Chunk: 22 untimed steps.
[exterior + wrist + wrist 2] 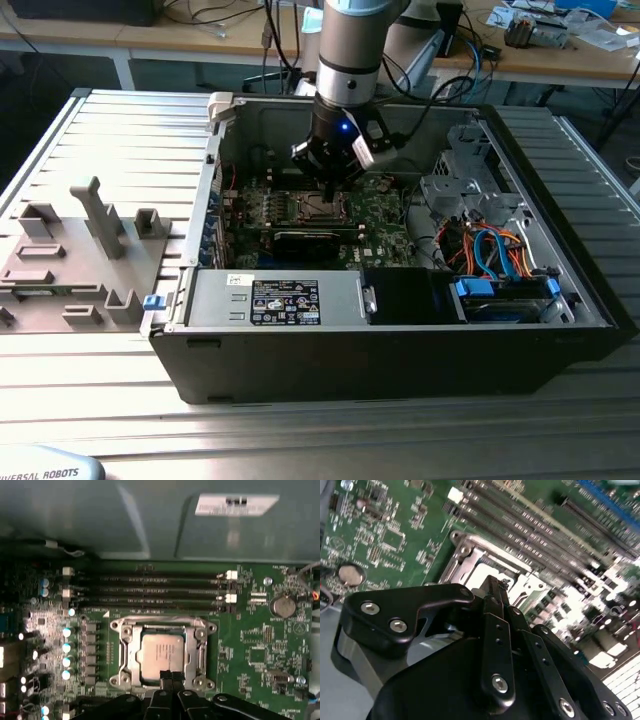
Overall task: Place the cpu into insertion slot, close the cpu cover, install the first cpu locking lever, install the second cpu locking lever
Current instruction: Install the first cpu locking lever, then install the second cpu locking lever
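Silver-grey metal marks the cpu [162, 652], which is seen lying flat and square in the insertion slot [131, 656] on the green motherboard [260, 655], its edges parallel with the socket's sides; being square, no long axis can be told. The cpu cover [162, 626] is seen down around the chip as a silver frame, the chip's top showing through its window. In the exterior view the arm [350, 50] is held nearly upright above the open computer case [400, 340], coming down from twelve o'clock with the wrist pointed straight at the board. The gripper [172, 676] is seen with its black fingers [166, 684] pressed together, nothing being pinched between them; the tips are set at the six o'clock edge of the socket, at the frame's rim, though actual contact cannot be told. In the first wrist view the memory slots [150, 587] run across at twelve o'clock of the socket, and a round coin battery [283, 606] lies toward two o'clock.
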### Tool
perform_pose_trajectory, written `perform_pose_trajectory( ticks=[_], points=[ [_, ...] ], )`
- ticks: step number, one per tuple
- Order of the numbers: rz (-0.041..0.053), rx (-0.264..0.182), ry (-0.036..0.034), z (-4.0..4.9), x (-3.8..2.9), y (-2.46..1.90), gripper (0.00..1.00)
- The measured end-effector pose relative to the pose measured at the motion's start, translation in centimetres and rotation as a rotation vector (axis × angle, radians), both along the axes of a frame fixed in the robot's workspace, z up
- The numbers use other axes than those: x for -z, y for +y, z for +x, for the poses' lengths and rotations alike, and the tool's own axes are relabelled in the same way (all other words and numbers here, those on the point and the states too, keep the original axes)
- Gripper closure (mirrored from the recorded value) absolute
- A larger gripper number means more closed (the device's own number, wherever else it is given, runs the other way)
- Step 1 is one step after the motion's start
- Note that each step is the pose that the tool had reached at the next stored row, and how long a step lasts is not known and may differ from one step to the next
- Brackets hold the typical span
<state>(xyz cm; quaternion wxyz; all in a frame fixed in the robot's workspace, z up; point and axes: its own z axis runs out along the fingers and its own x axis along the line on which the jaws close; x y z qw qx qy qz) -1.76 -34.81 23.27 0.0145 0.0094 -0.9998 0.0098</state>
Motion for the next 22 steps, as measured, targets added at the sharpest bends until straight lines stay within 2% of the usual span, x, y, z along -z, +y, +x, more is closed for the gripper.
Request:
perform_pose_trajectory(
  ticks=[3,14,19,22],
  points=[
    [0.0,0.0,0.0,-0.01,0.0,-0.48,0.89],
    [-0.0001,0.0,0.0001,-0.01,0.0,-0.54,0.89],
    [-0.0002,0.0,0.0001,-0.01,0.0,-0.88,0.89],
    [-0.0002,0.0,0.0001,0.03,0.02,-1.38,0.89]
  ],
)
